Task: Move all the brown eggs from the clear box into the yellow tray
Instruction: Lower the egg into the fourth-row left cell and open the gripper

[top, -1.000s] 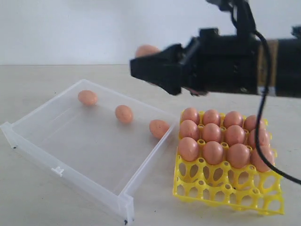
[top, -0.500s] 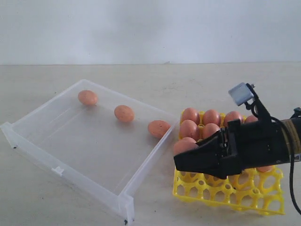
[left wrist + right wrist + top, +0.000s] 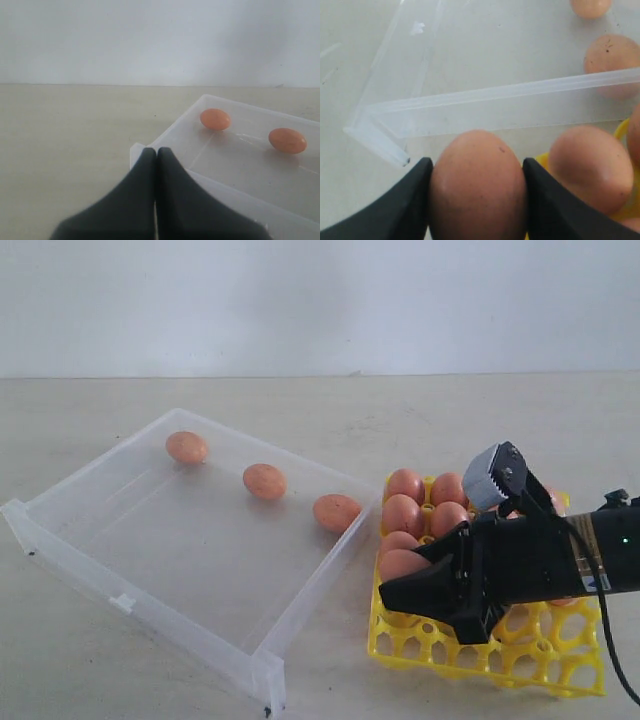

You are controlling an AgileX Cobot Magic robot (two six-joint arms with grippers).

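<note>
Pale beige surface (image 3: 420, 410), plain white wall (image 3: 300, 300). The eggs (image 3: 264, 481) are smooth and orange-brown: three lie in the box (image 3: 60, 530) and twelve in the tray (image 3: 500, 665), where the arm hides some. The right jaws grip one egg (image 3: 477, 185) low over the tray's near-left cells. A second ago that arm was much higher. The left jaws are closed and empty.

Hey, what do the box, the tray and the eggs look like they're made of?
The box: clear, glossy rigid plastic, it seems; the table shows through its walls. The tray: bright yellow moulded plastic, slightly shiny, an open lattice of cells. The eggs: smooth brown shell with a soft sheen and tiny dark specks; real or imitation, the look leaves open.
</note>
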